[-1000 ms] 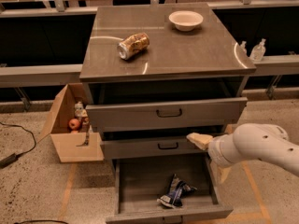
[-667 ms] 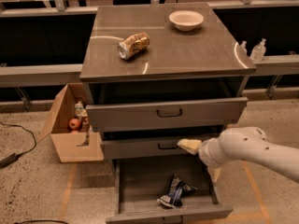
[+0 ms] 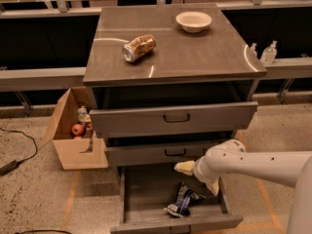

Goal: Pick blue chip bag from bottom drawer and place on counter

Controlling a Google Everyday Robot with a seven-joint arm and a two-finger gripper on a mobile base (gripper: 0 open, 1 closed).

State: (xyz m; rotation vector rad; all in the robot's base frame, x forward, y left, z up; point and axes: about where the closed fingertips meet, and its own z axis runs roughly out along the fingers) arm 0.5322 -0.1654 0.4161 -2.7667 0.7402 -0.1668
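My gripper (image 3: 197, 179) sits over the open bottom drawer (image 3: 144, 195), just below the front of the middle drawer (image 3: 146, 155), with the white arm (image 3: 263, 164) coming in from the right. Jaws look spread wide, one cream finger (image 3: 184, 167) pointing left and the other pointing down, nothing held between them. The blue chip bag (image 3: 183, 202) lies crumpled on the drawer floor, toward the front and right of centre, just below the gripper and apart from it. The drawer is pulled all the way out, its short front panel at the bottom edge of the view. The top drawer (image 3: 146, 121) is also pulled out partway. On the counter (image 3: 204, 52) I see a dented gold-brown can (image 3: 139, 48) on its side at the left and a pale bowl (image 3: 193, 21) at the back right, well apart. An open cardboard box (image 3: 73, 150) with a few items stands on the floor left of the cabinet.
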